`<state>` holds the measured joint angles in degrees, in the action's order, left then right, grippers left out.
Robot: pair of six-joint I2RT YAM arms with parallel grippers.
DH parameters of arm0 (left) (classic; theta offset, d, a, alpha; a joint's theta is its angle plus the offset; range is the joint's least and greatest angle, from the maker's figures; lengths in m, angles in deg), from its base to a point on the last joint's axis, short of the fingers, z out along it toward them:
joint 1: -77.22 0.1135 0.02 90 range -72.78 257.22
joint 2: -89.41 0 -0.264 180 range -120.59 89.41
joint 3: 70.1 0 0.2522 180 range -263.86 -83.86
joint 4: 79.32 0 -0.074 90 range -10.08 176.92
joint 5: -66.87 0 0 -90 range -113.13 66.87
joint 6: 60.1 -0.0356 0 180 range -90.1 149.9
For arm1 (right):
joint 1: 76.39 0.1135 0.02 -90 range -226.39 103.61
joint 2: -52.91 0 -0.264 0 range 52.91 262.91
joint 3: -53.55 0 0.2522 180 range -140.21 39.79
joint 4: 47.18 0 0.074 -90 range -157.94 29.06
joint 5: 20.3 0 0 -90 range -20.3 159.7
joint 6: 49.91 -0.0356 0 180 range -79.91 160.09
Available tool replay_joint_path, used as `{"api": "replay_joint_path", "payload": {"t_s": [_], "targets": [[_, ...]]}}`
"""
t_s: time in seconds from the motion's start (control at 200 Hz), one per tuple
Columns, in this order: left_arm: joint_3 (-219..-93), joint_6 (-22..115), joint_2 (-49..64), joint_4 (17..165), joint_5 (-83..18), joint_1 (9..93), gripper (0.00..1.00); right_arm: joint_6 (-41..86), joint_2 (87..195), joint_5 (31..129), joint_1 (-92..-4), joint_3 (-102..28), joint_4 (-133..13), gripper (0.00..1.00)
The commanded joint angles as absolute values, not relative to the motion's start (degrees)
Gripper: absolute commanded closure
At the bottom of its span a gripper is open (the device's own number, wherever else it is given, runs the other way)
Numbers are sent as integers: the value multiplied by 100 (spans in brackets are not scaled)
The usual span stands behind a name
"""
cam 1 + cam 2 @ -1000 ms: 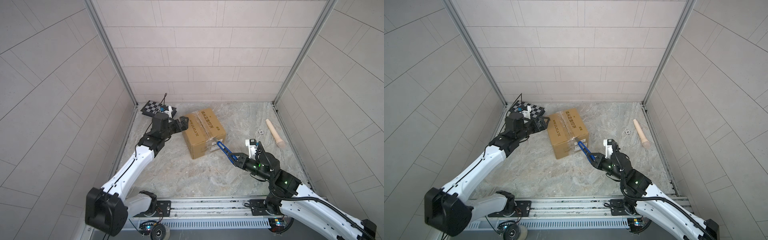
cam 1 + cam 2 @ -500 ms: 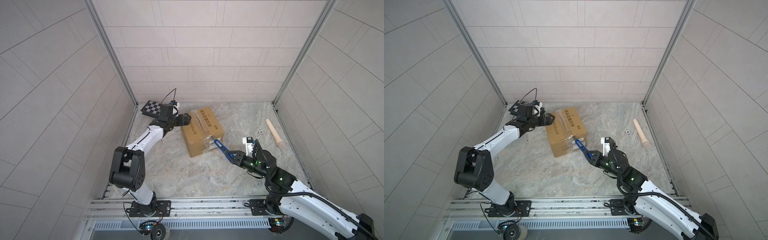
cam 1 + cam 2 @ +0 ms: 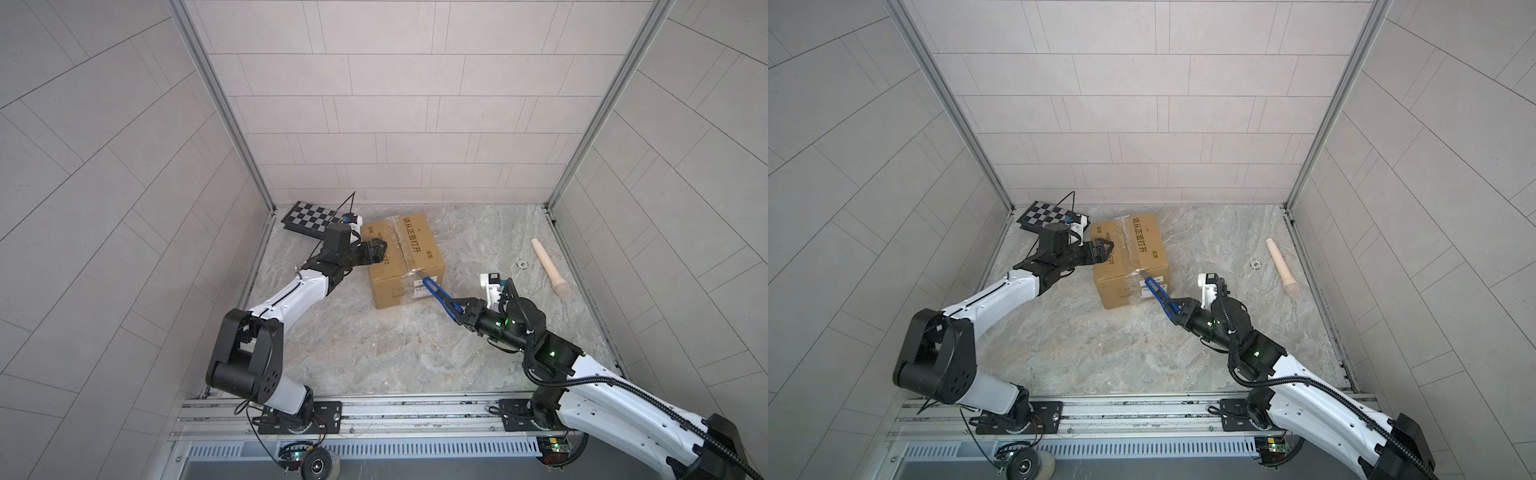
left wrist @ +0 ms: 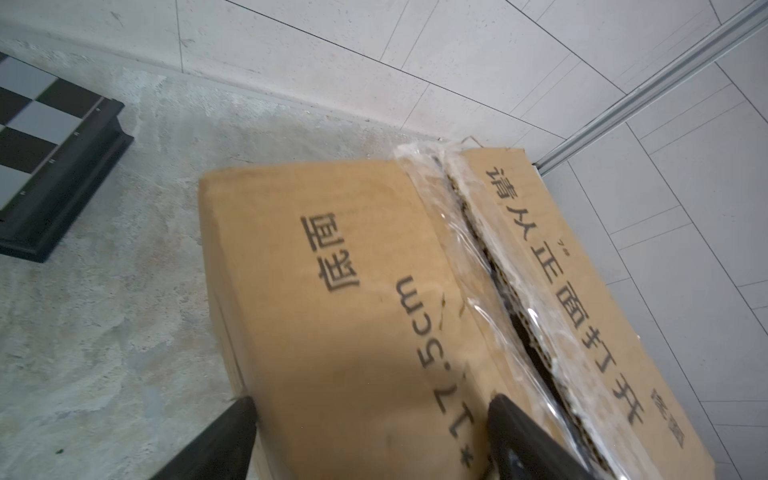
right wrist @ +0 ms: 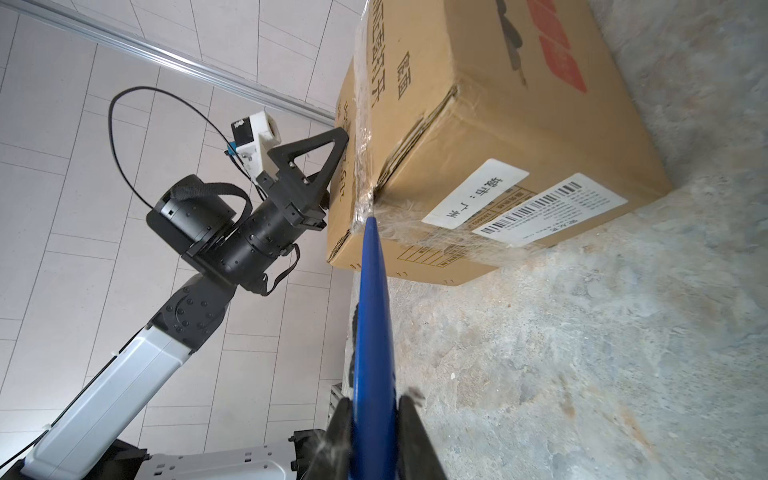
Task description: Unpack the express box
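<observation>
The express box (image 3: 401, 257) (image 3: 1129, 257), a brown carton with black print, stands on the stone floor, and the clear tape along its top seam (image 4: 490, 266) is torn open. My left gripper (image 3: 376, 250) (image 3: 1101, 249) (image 4: 374, 409) is open at the box's left top edge. One of its fingers (image 4: 237, 419) is at the side wall and the other on top beside the seam. My right gripper (image 3: 458, 312) (image 3: 1180, 312) (image 5: 372, 411) is shut on a blue cutter (image 3: 438, 295) (image 5: 372, 311). The cutter's tip touches the tape at the box's (image 5: 519, 137) near top edge.
A black-and-white chequered board (image 3: 311, 218) (image 3: 1044, 216) (image 4: 41, 153) lies in the back left corner, close behind my left wrist. A pale wooden stick (image 3: 548, 268) (image 3: 1282, 268) and a small metal ring (image 3: 521, 263) lie to the right. Tiled walls enclose three sides.
My left arm has stretched out low and its gripper has come onto the box's left top edge, jaws narrowing a little. The right gripper has carried the cutter slightly closer to the box.
</observation>
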<state>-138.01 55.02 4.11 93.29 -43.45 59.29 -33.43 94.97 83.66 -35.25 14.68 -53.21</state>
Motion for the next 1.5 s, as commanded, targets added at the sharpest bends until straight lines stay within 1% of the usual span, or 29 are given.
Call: {"api": "replay_joint_path", "payload": {"t_s": [0.0,0.14,0.385,0.556,0.631,0.701,0.836,0.951,1.076,1.192,1.317,1.377,1.492], "targets": [[-13492,5959,652,9711,-4736,5585,13,-3179,9508,8100,-3506,1316,-5323,100],[-13174,6300,840,10074,-4707,5440,15,-3177,9536,8038,-3508,1400,-4815,100],[-13039,6387,976,10050,-4641,5270,22,-3592,9623,8194,-3522,1434,-3592,100],[-13015,6444,1040,10072,-4695,5209,24,-3775,9784,8341,-3518,1373,-3299,100],[-13026,6469,1049,10078,-4754,5173,30,-3800,9952,8417,-3471,1387,-3386,100],[-13020,6497,1065,10092,-4783,5133,31,-3560,10104,8467,-3400,1308,-3725,100],[-12981,6616,1160,10174,-4800,5090,27,-3146,10256,8461,-3334,1193,-4423,100],[-12957,6664,1211,10176,-4770,5037,22,-3061,10193,8461,-3365,1305,-4097,100],[-12924,6727,1228,10206,-4757,5020,18,-3136,10067,8746,-3468,1219,-3690,100],[-12895,6763,1285,10232,-4747,5020,15,-3167,9962,8897,-3471,1039,-3750,100],[-12891,6792,1372,10232,-4747,5013,12,-3432,10107,9042,-3466,1121,-3509,100],[-12889,6826,1406,10267,-4756,5018,12,-3541,10220,9103,-3446,1149,-3554,100],[-12836,6930,1469,10401,-4798,5005,9,-3375,10374,9115,-3408,1114,-4010,100]]}}
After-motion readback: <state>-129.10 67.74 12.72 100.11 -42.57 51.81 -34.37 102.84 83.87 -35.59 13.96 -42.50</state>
